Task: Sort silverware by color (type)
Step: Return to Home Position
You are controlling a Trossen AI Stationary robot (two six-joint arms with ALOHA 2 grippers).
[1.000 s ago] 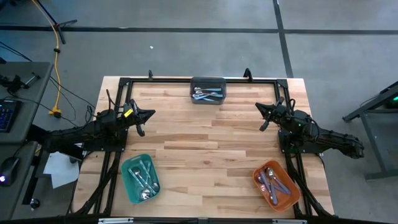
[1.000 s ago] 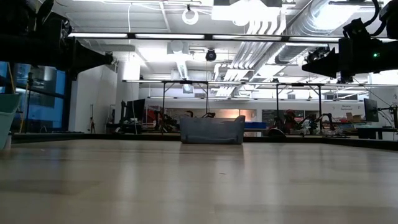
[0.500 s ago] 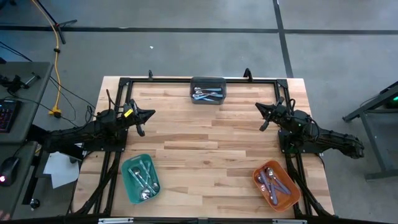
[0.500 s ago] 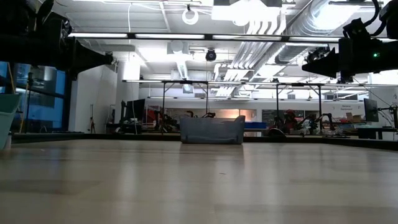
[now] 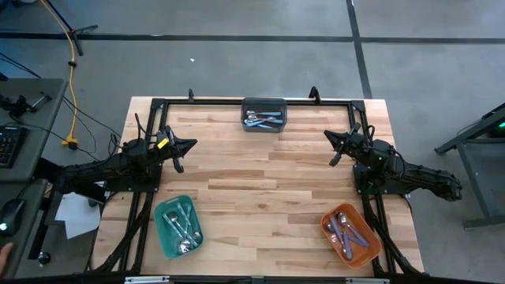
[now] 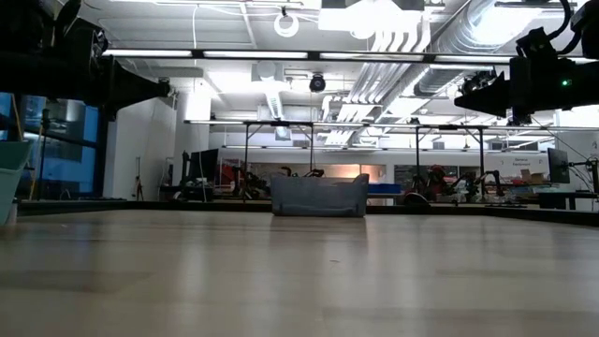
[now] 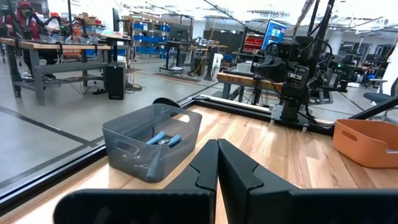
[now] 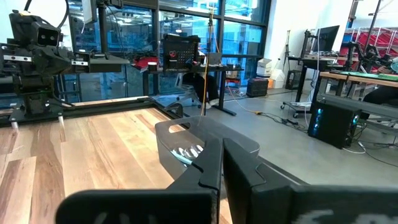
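The silverware lies sorted in three bins. Blue-handled spoons (image 5: 263,119) lie in the dark grey bin (image 5: 263,102) at the table's far edge. Silver spoons (image 5: 182,227) lie in the green bin (image 5: 162,234) at the near left. Purple-handled spoons (image 5: 346,229) lie in the orange-red bin (image 5: 330,231) at the near right. My left gripper (image 5: 191,144) hovers shut above the table's left side, holding nothing. My right gripper (image 5: 329,136) hovers shut above the right side, also holding nothing. Both point level toward the table's middle.
A black frame (image 5: 237,101) runs along the table's far edge and sides. The wide wooden middle of the table (image 5: 260,181) lies between the two arms. The grey bin (image 7: 152,140) shows ahead of my left fingers and, as the same bin (image 8: 186,146), ahead of my right fingers.
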